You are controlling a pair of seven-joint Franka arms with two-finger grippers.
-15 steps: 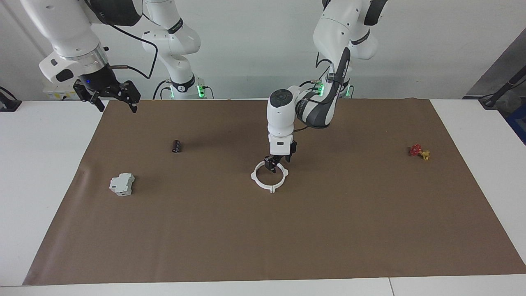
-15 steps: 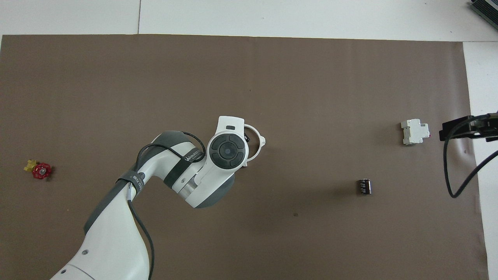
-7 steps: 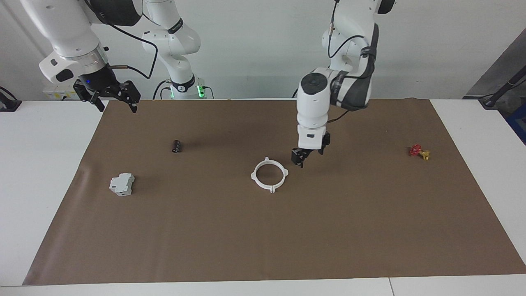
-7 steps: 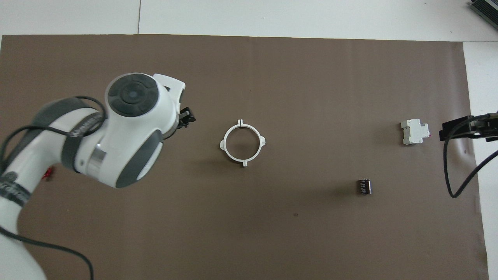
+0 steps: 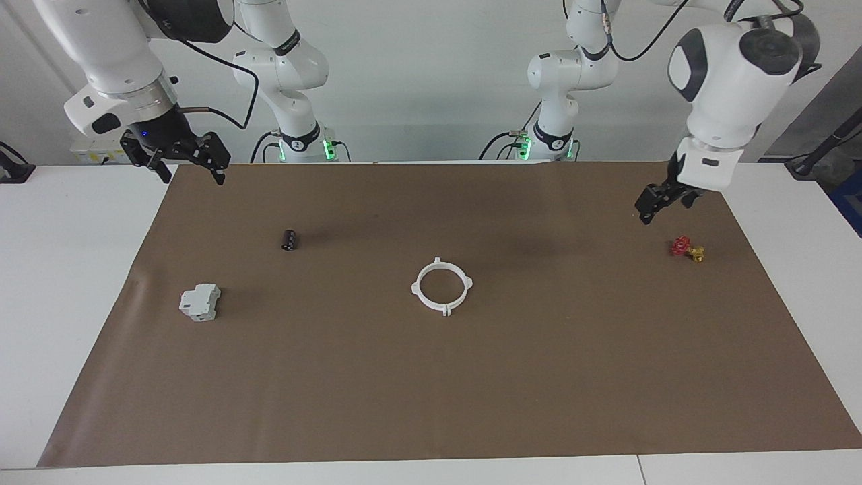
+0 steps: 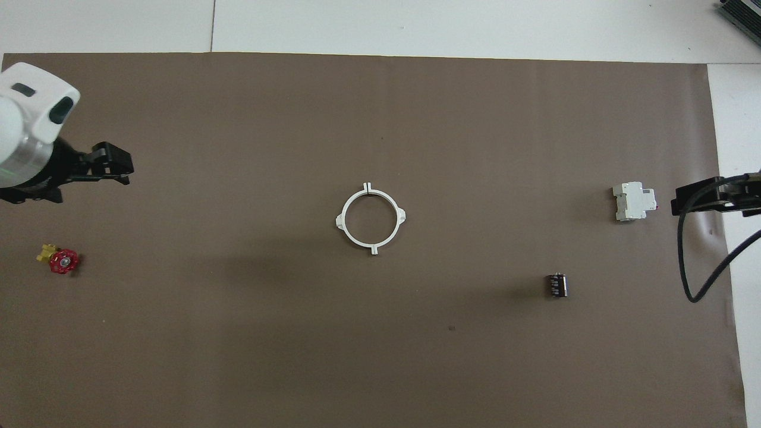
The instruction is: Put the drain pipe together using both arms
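White plastic makes up the drain pipe: two thin half-ring arcs joined into one closed ring with small tabs jutting from its rim, lying flat on the brown mat (image 5: 431,391) in the middle of the counter (image 5: 67,269), well apart from both sets of fingers. The left gripper (image 5: 661,201) hangs in the air over the mat at the left arm's end of the counter, its fingers apart and empty, with the small red-and-yellow valve piece (image 5: 687,248) lying on the mat near them. The right gripper (image 5: 180,160) hangs over the mat's edge at the right arm's end, its fingers spread wide and holding nothing; the grey boxy block (image 5: 200,302) and a small dark cylinder (image 5: 289,240) lie on the mat, apart from those fingers. Only the facing view shows most of both arms, their bases with green lights, and how high the fingers stand above the mat. The overhead view shows the ring's round outline and its four tabs plainly, but cuts the right gripper off at the frame's edge.
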